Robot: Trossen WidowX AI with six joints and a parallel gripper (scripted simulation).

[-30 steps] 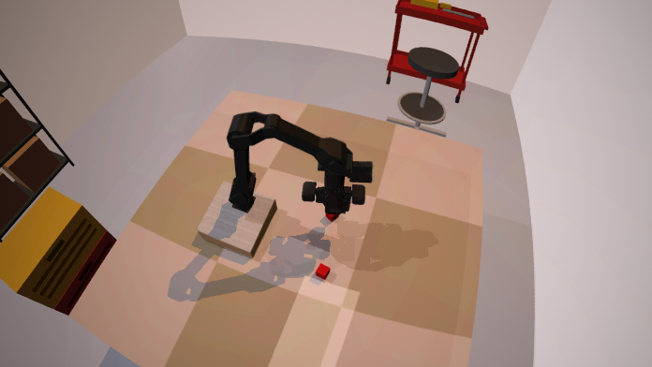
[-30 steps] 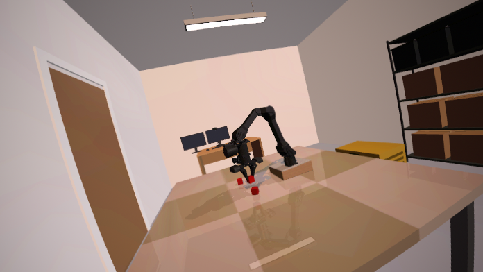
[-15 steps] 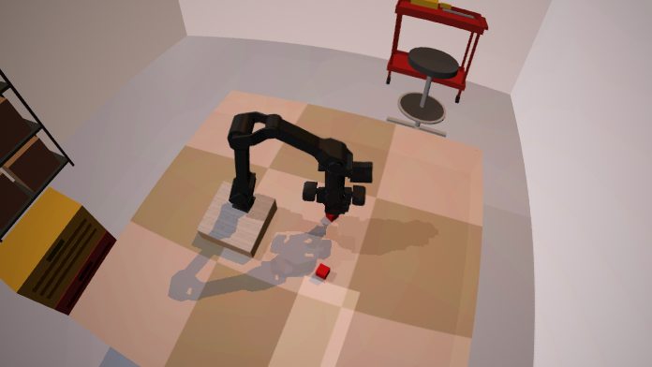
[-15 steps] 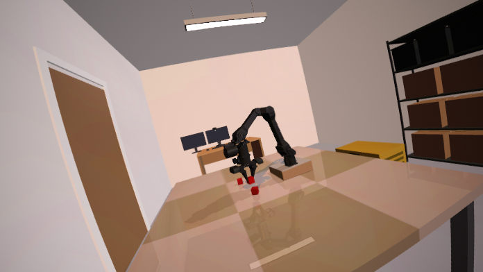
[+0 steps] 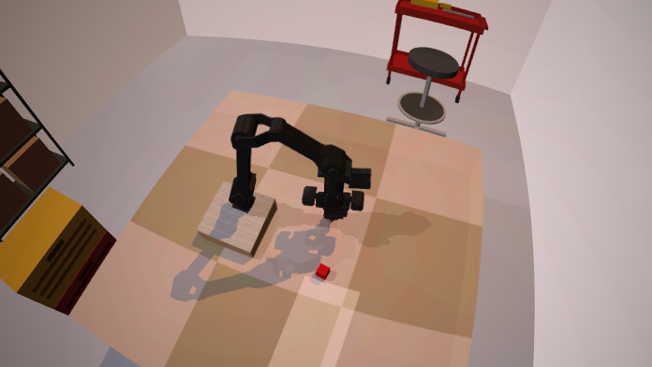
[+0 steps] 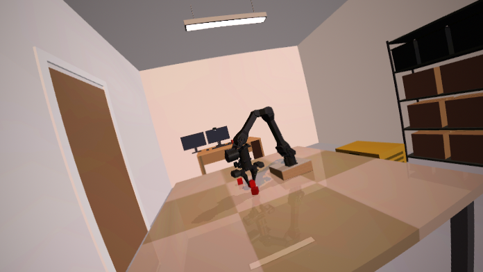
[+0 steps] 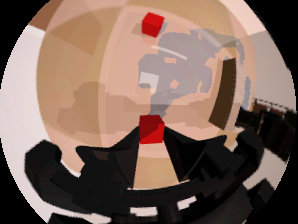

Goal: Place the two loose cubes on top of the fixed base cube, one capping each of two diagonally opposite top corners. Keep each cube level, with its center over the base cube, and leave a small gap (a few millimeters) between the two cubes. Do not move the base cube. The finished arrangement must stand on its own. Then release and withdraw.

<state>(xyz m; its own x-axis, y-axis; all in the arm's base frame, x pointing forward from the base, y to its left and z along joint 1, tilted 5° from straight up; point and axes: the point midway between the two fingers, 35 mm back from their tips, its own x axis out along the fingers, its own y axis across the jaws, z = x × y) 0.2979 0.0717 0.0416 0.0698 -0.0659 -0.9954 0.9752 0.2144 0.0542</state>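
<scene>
My gripper (image 5: 330, 217) (image 6: 250, 182) (image 7: 150, 128) points down over the middle of the table and is shut on a small red cube (image 7: 152, 127) (image 6: 252, 184), held a little above the top. None of this cube shows under the fingers in the top view. A second red cube (image 5: 323, 271) (image 6: 255, 191) (image 7: 152, 24) sits on the table ahead of the gripper, apart from it. A third red cube (image 6: 240, 181) rests on the table beside the gripper; the arm hides it in the top view. I cannot tell which resting cube is the base.
The arm's wooden mounting block (image 5: 236, 225) (image 6: 291, 170) sits on the checkered table (image 5: 412, 262) (image 6: 364, 194). A pale strip (image 6: 282, 253) lies near the front edge. A yellow cabinet (image 5: 51, 248), shelves (image 6: 441, 104) and a red cart with a stool (image 5: 433, 63) stand off the table.
</scene>
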